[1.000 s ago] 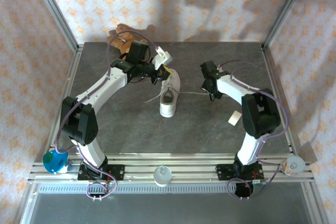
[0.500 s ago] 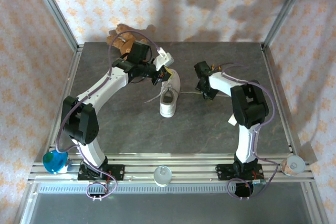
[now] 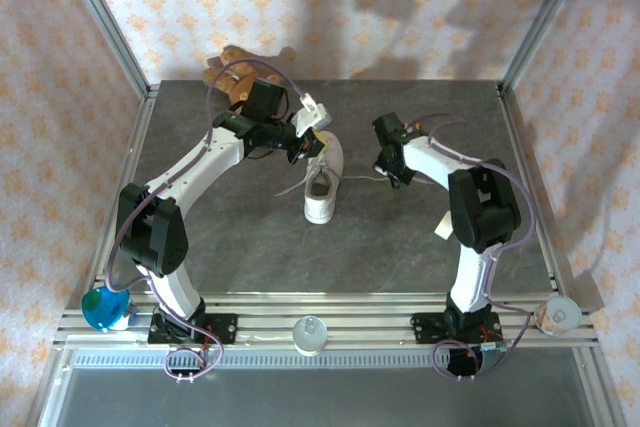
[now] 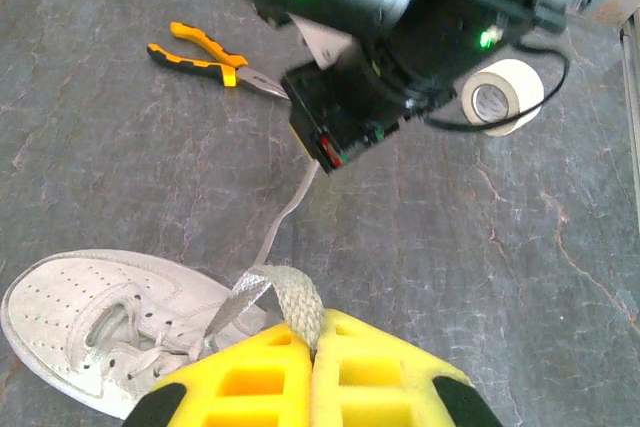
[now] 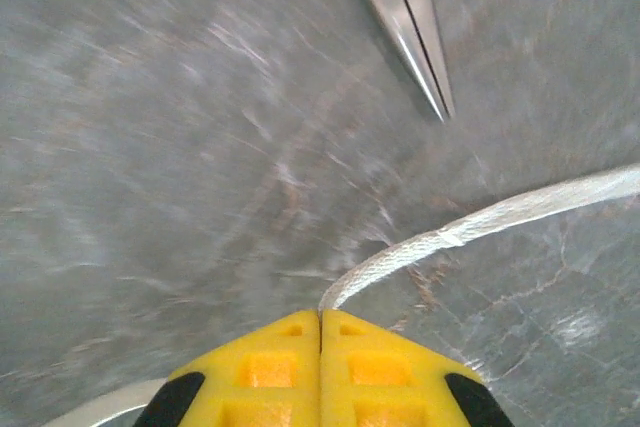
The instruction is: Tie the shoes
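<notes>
Reaches with left arm (image 3: 195,172) from near-left base up and inward, elbow out left, wrist turned toward centre. Ends in left gripper (image 4: 314,337): yellow pads (image 4: 260,382) pressed flush, pinching lace (image 4: 290,292) at tips. Arches with right arm (image 3: 440,162) up from near-right base, folds sharply at elbow, forearm angled left. Ends in right gripper (image 5: 320,322), pointed down: pads closed, no gap, lace end caught between tips.
</notes>
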